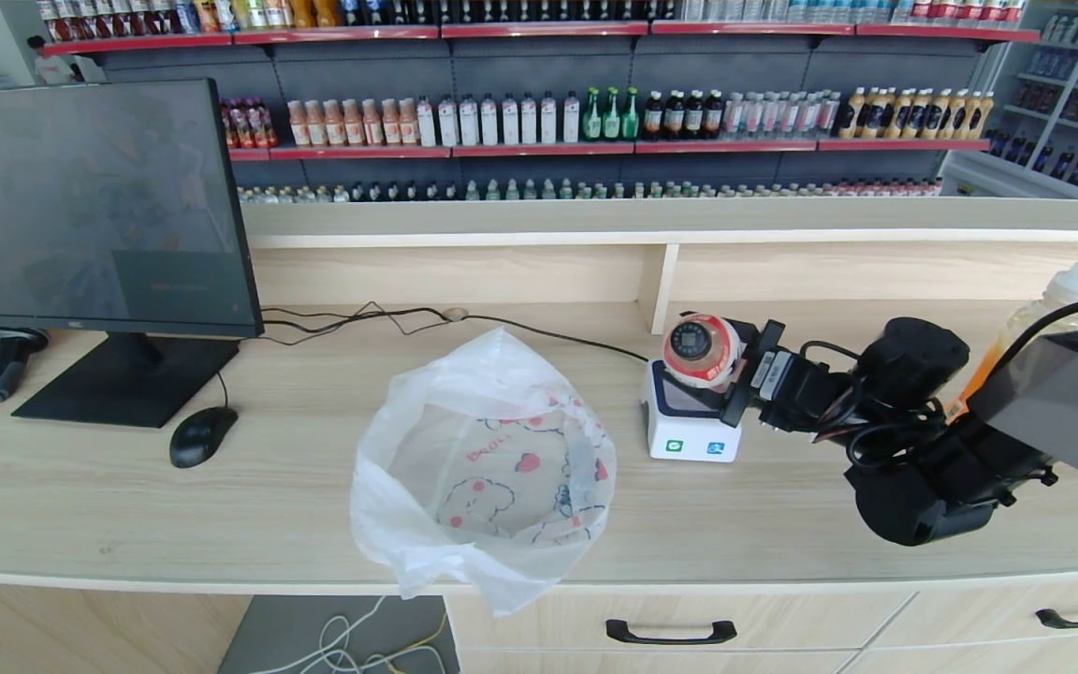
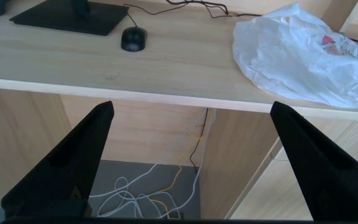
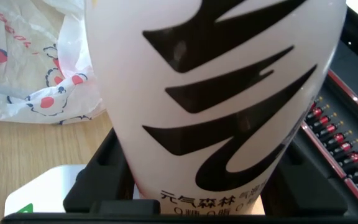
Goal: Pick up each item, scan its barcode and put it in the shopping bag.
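My right gripper (image 1: 747,367) is shut on a white drink bottle (image 1: 703,351) with black stripes, held on its side just above the white scanner box (image 1: 694,436). The bottle's red-rimmed end faces the head camera. In the right wrist view the bottle (image 3: 216,93) is close up between the dark fingers (image 3: 98,180), with a corner of the scanner (image 3: 36,199) beneath. The open white plastic shopping bag (image 1: 488,468) sits at the counter's front centre, left of the scanner. My left gripper (image 2: 191,107) hangs open and holds nothing, below and in front of the counter edge (image 2: 104,87).
A monitor (image 1: 90,206) on its stand, a black mouse (image 1: 202,436) and a handheld scanner (image 1: 4,367) occupy the counter's left. An orange juice bottle (image 1: 1054,314) stands at the far right behind my right arm. Cables (image 1: 361,320) run along the back. A raised ledge (image 1: 689,225) bounds the far side.
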Available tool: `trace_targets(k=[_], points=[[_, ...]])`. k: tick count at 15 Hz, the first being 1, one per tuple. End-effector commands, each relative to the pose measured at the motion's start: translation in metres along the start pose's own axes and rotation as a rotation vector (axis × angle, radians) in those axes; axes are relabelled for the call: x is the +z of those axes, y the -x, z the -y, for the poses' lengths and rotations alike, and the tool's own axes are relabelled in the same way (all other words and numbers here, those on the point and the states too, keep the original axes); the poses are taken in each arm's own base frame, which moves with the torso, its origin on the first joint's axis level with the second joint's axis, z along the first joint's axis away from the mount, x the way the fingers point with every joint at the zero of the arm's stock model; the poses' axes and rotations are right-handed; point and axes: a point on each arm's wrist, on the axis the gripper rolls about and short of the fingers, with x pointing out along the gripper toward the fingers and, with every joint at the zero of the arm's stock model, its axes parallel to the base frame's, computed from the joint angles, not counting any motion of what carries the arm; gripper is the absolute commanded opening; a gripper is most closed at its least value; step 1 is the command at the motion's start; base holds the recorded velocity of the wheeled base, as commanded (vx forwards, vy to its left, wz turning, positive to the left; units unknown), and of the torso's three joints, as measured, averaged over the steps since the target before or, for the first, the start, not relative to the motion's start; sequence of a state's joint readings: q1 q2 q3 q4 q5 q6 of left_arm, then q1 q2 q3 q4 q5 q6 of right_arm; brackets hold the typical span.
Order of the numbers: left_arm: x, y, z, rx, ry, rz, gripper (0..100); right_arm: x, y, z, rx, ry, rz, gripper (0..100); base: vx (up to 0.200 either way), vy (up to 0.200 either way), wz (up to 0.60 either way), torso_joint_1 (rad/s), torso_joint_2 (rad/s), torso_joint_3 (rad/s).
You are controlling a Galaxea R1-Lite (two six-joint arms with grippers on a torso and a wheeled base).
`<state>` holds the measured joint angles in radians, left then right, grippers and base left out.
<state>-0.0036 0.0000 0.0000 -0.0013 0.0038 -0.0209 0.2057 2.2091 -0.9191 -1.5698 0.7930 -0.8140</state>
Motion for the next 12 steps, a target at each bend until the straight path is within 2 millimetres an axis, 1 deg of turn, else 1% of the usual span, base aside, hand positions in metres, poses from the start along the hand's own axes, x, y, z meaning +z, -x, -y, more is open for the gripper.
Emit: trace_targets(k=[1,5,7,8,11,12], points=[[0.000,0.000,0.000,0.000,0.001,-0.001,100,0.000,-0.001,0.000,-0.001,0.002,0.002,0,0.000,0.000,0.00,0.000,0.00,0.000],[0.000,0.000,0.000,0.001,0.001,-0.001,100,0.001,0.001,0.000,-0.001,-0.003,-0.001,0,0.000,0.000,0.00,0.000,0.00,0.000],[0.000,0.000,0.000,0.000,0.001,0.000,100,0.004,0.000,0.006,-0.020,0.005,-0.002,0,0.000,0.000,0.00,0.000,0.00,0.000],[0.000,0.000,0.000,0.001,0.001,-0.001,100,0.006,0.001,0.005,-0.023,0.002,-0.010,0,0.000,0.000,0.00,0.000,0.00,0.000],[0.000,0.000,0.000,0.001,0.001,-0.001,100,0.016,0.005,0.012,-0.067,-0.005,-0.038,0,0.000,0.000,0.00,0.000,0.00,0.000],[0.000,0.000,0.000,0.000,0.001,-0.001,100,0.019,0.008,0.011,-0.084,-0.019,-0.068,0,0.000,0.000,0.00,0.000,0.00,0.000]])
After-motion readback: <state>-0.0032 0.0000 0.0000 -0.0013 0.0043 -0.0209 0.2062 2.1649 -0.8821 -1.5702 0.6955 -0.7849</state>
